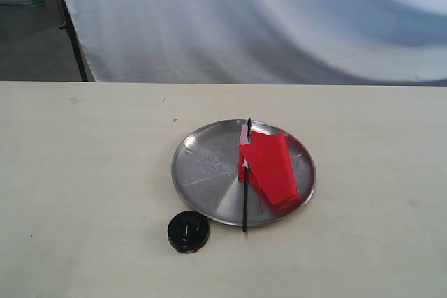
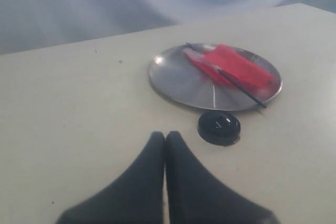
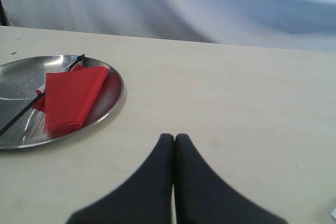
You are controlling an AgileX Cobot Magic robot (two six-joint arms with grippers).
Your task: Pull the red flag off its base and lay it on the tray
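Pale, matte table (image 1: 84, 172) across the whole near ground, faintly speckled. Nearest on it, the base (image 1: 188, 232), flat on the tabletop, just off the near-left rim of the tray (image 1: 202, 165) and apart from it. Next out, that tray, flat, with the red flag (image 1: 271, 165) lying in it: cloth folded over the right half, black pole (image 1: 245, 200) running near to far along the cloth's left edge, pointed tip toward the far rim, butt end poking just past the near rim. Beyond the table's far edge, a white sheet (image 1: 265, 19) hung as a backdrop, a dark stand leg (image 1: 72, 33) at far left, grey floor (image 1: 35, 54) around it. Left gripper (image 2: 165, 142) over bare tabletop, near and left of the base, fingers pressed tip to tip, clasping only each other. Right gripper (image 3: 174, 142) likewise closed on itself, over bare table to the right of the tray, aimed toward the far edge.
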